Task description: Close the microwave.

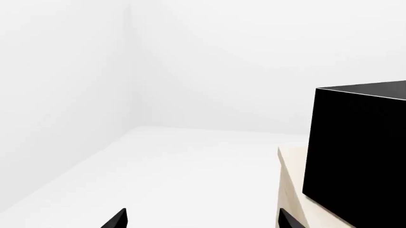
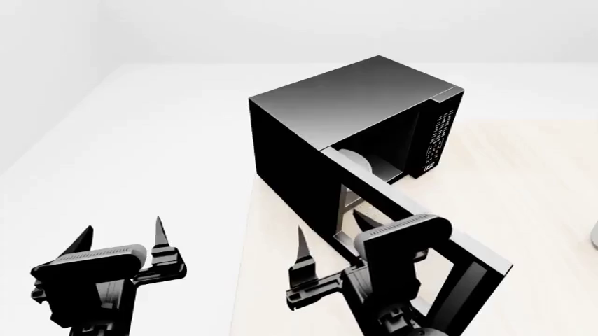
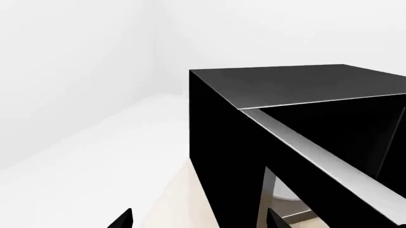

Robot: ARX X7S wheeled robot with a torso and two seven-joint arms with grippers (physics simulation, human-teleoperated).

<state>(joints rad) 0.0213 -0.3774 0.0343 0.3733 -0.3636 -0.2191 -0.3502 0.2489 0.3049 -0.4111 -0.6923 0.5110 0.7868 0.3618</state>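
Observation:
The black microwave [image 2: 351, 105] stands on the beige table [image 2: 533, 189]. Its keypad panel [image 2: 437, 136] faces right. Its windowed door [image 2: 467, 255] stands wide open, swung out toward me. The white plate [image 2: 360, 162] shows inside. My right gripper [image 2: 329, 227] is open and empty, close to the door's outer face near the hinge side. In the right wrist view the gripper [image 3: 198, 221] faces the microwave [image 3: 228, 142], the door's top edge [image 3: 317, 154] and the plate [image 3: 286, 202]. My left gripper [image 2: 123, 227] is open and empty, left of the table. In the left wrist view it [image 1: 203, 221] faces the microwave's side [image 1: 355, 156].
The table's left edge [image 2: 251, 245] runs beside the microwave, and its corner shows in the left wrist view [image 1: 292, 185]. White floor [image 2: 140, 154] and walls lie to the left and behind. A grey object [image 2: 595, 234] is cut off at the right edge.

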